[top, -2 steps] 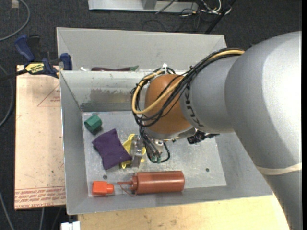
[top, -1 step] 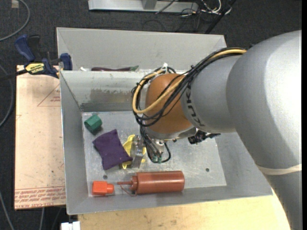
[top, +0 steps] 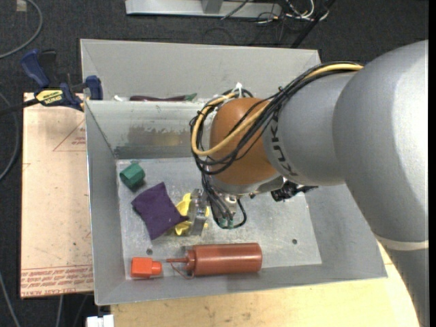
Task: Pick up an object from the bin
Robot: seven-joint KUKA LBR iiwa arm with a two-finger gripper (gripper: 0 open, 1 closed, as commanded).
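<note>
Robotics lab: clamped bin [top: 102, 182], floor cables [top: 300, 5].

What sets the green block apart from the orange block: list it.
Colour: the green block is dark green, the orange block bright orange. Shape: the green block looks cube-like, the orange block lower and longer. Place: the green block lies by the back wall, the orange block beside the brown bottle's tip. Both are small and plain-coloured.

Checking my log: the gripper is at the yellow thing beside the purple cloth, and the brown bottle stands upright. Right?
No. The camera view shows the brown bottle lying on its side; the gripper is at the yellow thing beside the purple cloth.
</note>
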